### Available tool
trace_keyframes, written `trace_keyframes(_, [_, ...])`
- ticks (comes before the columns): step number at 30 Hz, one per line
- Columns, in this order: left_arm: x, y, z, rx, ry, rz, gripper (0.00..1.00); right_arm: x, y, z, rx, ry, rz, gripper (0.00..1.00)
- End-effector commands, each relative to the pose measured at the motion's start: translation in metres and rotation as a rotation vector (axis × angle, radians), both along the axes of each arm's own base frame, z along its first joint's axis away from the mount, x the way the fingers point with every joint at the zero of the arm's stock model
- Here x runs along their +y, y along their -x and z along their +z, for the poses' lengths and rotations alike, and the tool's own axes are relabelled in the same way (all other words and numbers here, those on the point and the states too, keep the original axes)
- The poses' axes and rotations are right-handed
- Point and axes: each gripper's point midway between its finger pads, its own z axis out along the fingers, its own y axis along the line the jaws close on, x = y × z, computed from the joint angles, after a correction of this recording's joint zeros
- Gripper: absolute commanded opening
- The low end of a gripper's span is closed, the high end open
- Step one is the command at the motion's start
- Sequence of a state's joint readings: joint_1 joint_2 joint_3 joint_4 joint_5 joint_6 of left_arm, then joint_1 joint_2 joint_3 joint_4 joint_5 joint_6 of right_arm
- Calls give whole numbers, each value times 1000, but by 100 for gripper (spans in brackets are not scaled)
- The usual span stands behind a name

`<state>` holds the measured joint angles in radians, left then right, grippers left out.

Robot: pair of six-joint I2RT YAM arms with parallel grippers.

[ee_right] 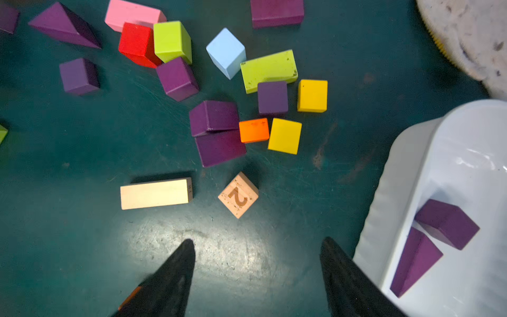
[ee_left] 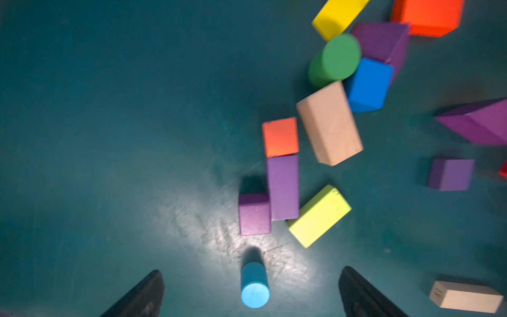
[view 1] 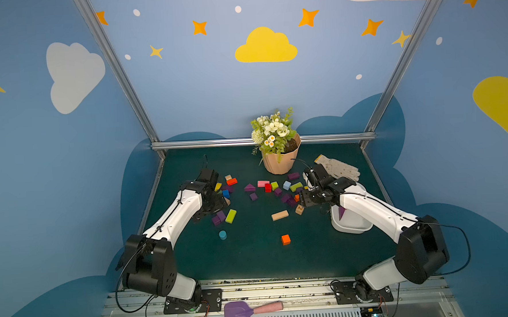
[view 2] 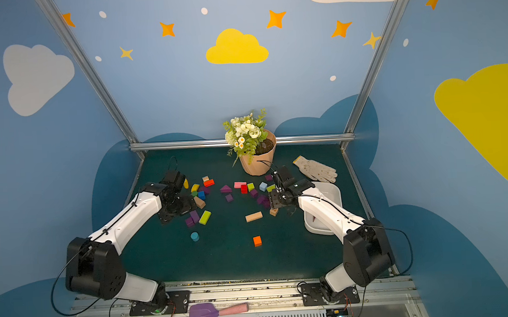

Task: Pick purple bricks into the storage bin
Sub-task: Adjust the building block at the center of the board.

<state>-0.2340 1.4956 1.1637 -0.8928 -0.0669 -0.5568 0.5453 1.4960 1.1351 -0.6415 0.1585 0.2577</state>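
Observation:
Several purple bricks lie among the coloured blocks on the green table. A purple cube [ee_left: 254, 214] and a purple oblong [ee_left: 282, 187] sit side by side ahead of my left gripper [ee_left: 251, 270], which hangs open and empty above the table. My right gripper [ee_right: 258, 240] is also open and empty, beside the white storage bin [ee_right: 397, 170]. Two stacked purple bricks [ee_right: 216, 131] and a purple cube [ee_right: 272, 97] lie ahead of it. Inside the bin rest a purple block [ee_right: 447, 223] and a purple wedge [ee_right: 415, 260]. In a top view the right arm covers much of the bin [view 1: 354, 224].
A peach flowerpot [view 1: 280, 162] stands at the back and a glove [view 1: 341, 166] lies behind the bin. A blue cylinder [ee_left: 253, 285] stands between my left fingers' line. A numbered wooden cube [ee_right: 238, 195], a wooden oblong [ee_right: 156, 193] and an orange cube [view 1: 285, 239] lie nearer the front. A purple spade [view 1: 240, 313] rests on the front rail.

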Motion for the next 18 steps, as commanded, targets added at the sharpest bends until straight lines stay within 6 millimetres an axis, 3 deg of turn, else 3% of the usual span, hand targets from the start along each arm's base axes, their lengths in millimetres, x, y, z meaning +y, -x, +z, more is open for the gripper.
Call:
trace_keyframes(1, [-17,-16,14,-51,15,-94,100,5,1,8,12,-11,7,71])
trace_keyframes(7, [-71,-36,36,-137,-60,-356,100,6,-1,3,49,-21,-49,67])
trace_keyframes(12, [-97,-42,48,-177,-186,-531,100,11,-5,0,76,-51,-100,66])
trace_keyframes(18, [-130,-34,44,-246,-57,-707,100,19,-7,-7,118,-70,-136,61])
